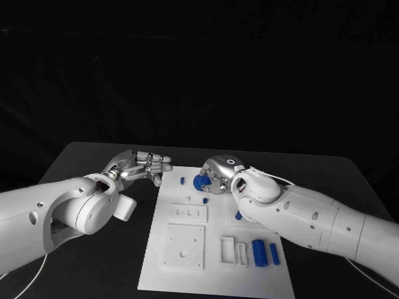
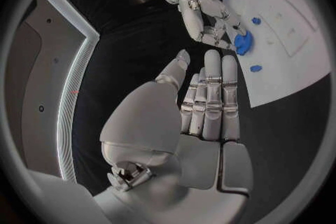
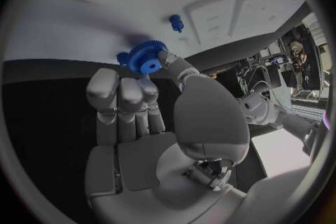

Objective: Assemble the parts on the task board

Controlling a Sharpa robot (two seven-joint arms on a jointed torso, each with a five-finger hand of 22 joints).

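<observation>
The white task board [image 1: 219,265] lies in the middle of the table. My right hand [image 1: 223,174] is over its far end and pinches a blue gear [image 1: 202,182] between thumb and fingers; the pinch is plain in the right wrist view, gear [image 3: 145,57], hand [image 3: 150,117]. Whether the gear touches the board I cannot tell. Small blue pegs [image 1: 182,180] [image 1: 205,200] stand close by. My left hand [image 1: 142,164] hovers off the board's far left corner, fingers straight and thumb apart, holding nothing [image 2: 206,103].
On the board's near part lie two blue cylinders [image 1: 260,252] [image 1: 274,253], white frames [image 1: 228,249] and two recessed white plates [image 1: 189,213] [image 1: 183,246]. Another blue piece [image 1: 238,215] sits by my right forearm. Black table surrounds the board.
</observation>
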